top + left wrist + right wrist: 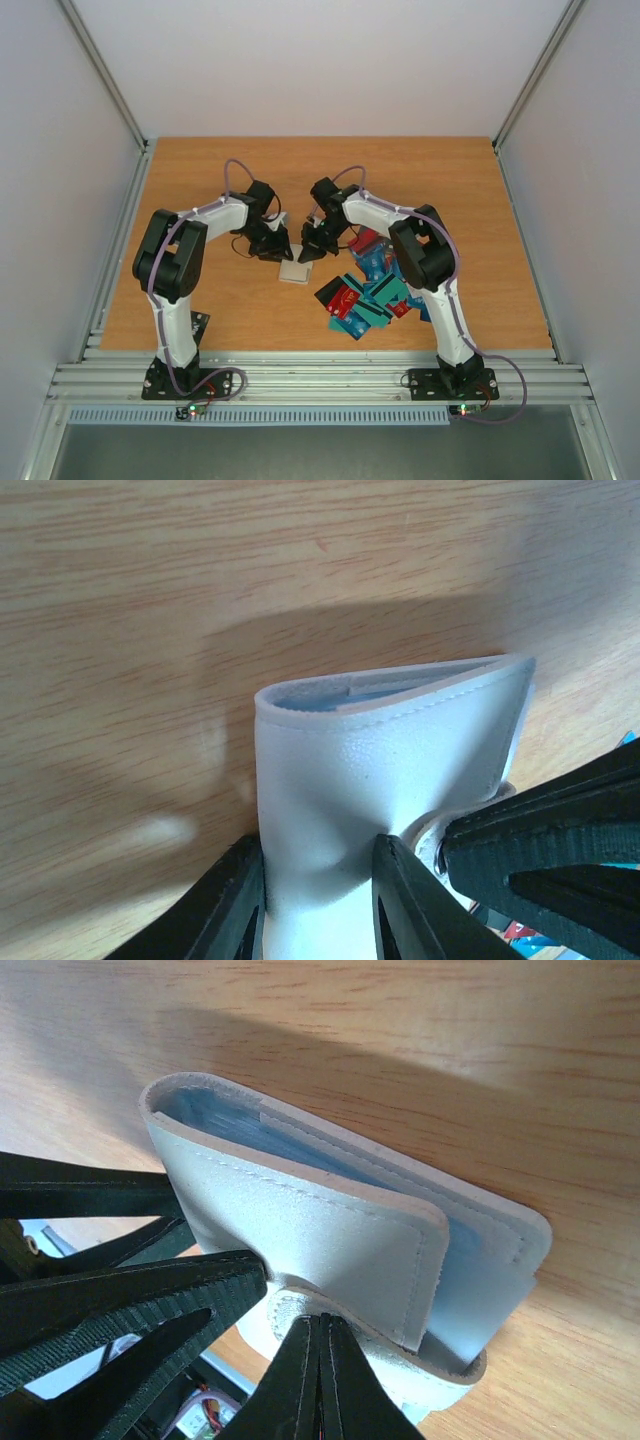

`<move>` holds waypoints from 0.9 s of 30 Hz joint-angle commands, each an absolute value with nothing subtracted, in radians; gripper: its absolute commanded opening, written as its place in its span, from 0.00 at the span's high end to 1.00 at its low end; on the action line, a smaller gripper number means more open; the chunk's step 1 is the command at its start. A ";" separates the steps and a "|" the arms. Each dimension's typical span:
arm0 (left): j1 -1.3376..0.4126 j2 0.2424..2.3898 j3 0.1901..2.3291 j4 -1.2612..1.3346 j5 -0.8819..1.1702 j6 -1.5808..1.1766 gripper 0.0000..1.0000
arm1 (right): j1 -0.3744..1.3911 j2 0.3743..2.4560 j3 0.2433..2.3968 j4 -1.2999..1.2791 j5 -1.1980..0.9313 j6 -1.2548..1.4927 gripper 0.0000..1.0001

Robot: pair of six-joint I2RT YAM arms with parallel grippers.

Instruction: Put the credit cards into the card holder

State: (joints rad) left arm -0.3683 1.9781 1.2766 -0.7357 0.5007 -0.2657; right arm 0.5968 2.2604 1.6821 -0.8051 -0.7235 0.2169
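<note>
**The left claw (318, 865) pinches the holder (390, 750); a pull from here could spoil it**

Its fingers press both sides of the cream cover, which dents between them. The right claw (318, 1325) is closed tight with its tips at the clasp tab. I cannot tell whether any of the flap is caught between them. The holder sits mid-table (450, 180) between the two claws, just left of the cards (365, 290), which lie in a loose heap. Its cover gapes only a little, and the clear sleeves show as a narrow slit.

Likely troubles:
- The right tips have at most a sliver of tab. A pull could slip them off and let the flap fall shut.
- The left pinch squeezes the cover, so the sleeves may stay pressed flat, with no mouth for a card.
- The claws are almost touching, so a small sideways move could knock them together.
- Both claws are busy, so freeing one to fetch a card may let the holder close or skid into the heap.
</note>
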 commanded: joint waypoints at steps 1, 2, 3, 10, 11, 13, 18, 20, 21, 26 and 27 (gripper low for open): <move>-0.408 2.039 1.217 -0.696 0.516 -0.279 0.69 | 0.643 2.339 1.726 -0.899 -0.616 0.177 0.99; -0.408 2.039 1.213 -0.693 0.517 -0.279 0.69 | 0.645 2.346 1.737 -0.914 -0.607 0.173 0.99; -0.408 2.038 1.210 -0.689 0.519 -0.279 0.69 | 0.649 2.352 1.746 -0.926 -0.602 0.169 0.99; -0.408 2.046 1.183 -0.649 0.538 -0.298 0.70 | 0.699 2.429 1.849 -1.070 -0.506 0.133 0.99; -0.408 2.049 1.181 -0.645 0.540 -0.302 0.70 | 0.708 2.444 1.865 -1.094 -0.479 0.132 0.99; -0.409 2.052 1.176 -0.639 0.544 -0.304 0.70 | 0.726 2.476 1.899 -1.140 -0.438 0.128 0.99; -0.410 2.060 1.159 -0.627 0.552 -0.312 0.73 | 0.764 2.533 1.924 -1.180 -0.359 0.144 0.99; -0.410 2.055 1.152 -0.627 0.550 -0.314 0.73 | 0.765 2.539 1.929 -1.182 -0.349 0.141 0.99; -0.410 2.047 1.148 -0.627 0.548 -0.314 0.73 | 0.765 2.536 1.934 -1.184 -0.340 0.137 0.99; -0.407 1.994 1.141 -0.635 0.533 -0.321 0.72 | 0.761 2.457 1.964 -1.149 -0.338 0.094 0.99; -0.405 1.981 1.140 -0.636 0.526 -0.323 0.72 | 0.758 2.432 1.962 -1.137 -0.350 0.087 0.99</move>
State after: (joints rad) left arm -0.3603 1.9404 1.2041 -0.6483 0.5175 -0.2996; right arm 0.7078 2.3833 2.0113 -1.1347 -0.4080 0.1322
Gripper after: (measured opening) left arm 0.276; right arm 0.012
